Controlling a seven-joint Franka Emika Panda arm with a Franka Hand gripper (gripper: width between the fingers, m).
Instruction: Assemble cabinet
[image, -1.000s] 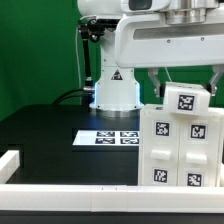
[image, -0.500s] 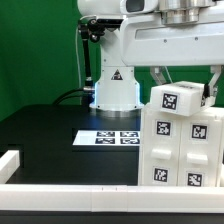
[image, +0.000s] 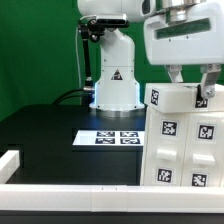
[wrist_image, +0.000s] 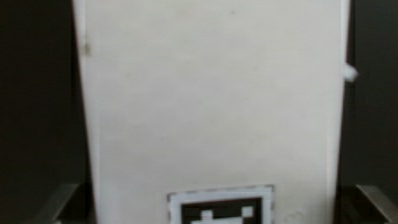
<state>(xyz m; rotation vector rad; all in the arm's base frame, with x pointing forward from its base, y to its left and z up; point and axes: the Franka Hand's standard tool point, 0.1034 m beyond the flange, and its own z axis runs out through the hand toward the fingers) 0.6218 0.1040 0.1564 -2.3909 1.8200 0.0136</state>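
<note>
1. nearest in the exterior view: a low white rail (image: 60, 186) along the front edge of the black bench (image: 45, 135), with a short upturned end at that view's left.
2. just behind the rail, at the exterior view's right: the cabinet (image: 182, 140), standing upright on the bench, long axis vertical, tagged front toward the camera, its right side cut off by the frame.
3. directly above the cabinet: the hand (image: 196, 83), pointed straight down, one finger on each side of a separate white block lying on the cabinet.
4. the relation that counted: cabinet straight below the hand, white block filling the gap between the fingers, cabinet's tall axis in line with the hand's approach.
5. wrist view: a broad white face of the block (wrist_image: 210, 110) filling most of the frame, one tag at its near edge, dark finger tips at either side of it.
6. hand spread wide around the white block on top of the cabinet; could not tell whether pinching it or only bracketing it.
7. farther back, at mid bench: the marker board (image: 108, 138), flat, clear of the cabinet.
8. farthest: the white arm base (image: 115, 85) before a green backdrop.
</note>
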